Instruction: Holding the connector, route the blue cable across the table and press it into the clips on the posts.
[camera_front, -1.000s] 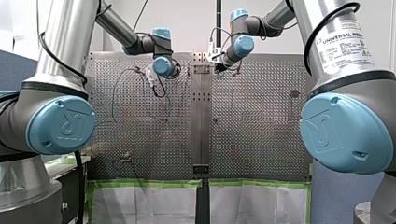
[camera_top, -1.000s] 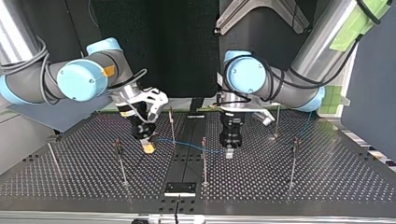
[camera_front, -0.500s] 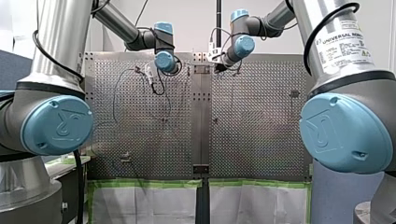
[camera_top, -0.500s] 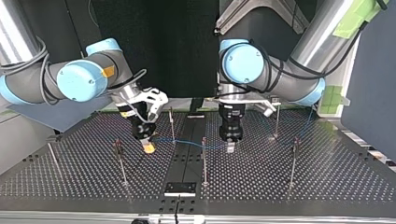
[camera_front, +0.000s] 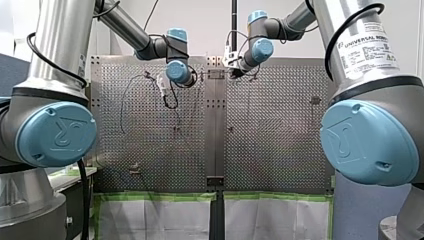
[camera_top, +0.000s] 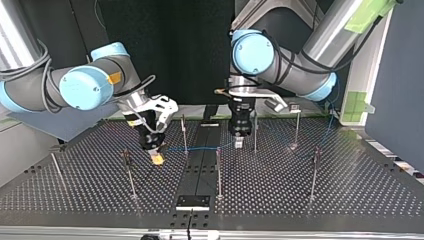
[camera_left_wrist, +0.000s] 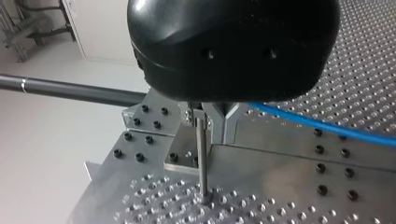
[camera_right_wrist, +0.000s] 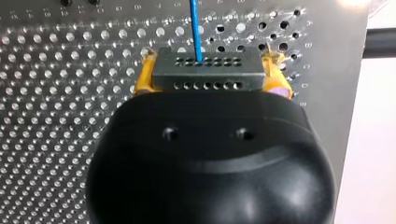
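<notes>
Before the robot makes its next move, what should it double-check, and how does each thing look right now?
1. Connector clamped between my right gripper's yellow pads: ok.
2. Blue cable leaves the connector straight: ok.
3. Cable spans to my left gripper: ok.
4. My left gripper's hold on cable: cannot tell.
5. Post ahead of my left gripper upright: ok.
6. Cable seated in a clip: cannot tell.
</notes>
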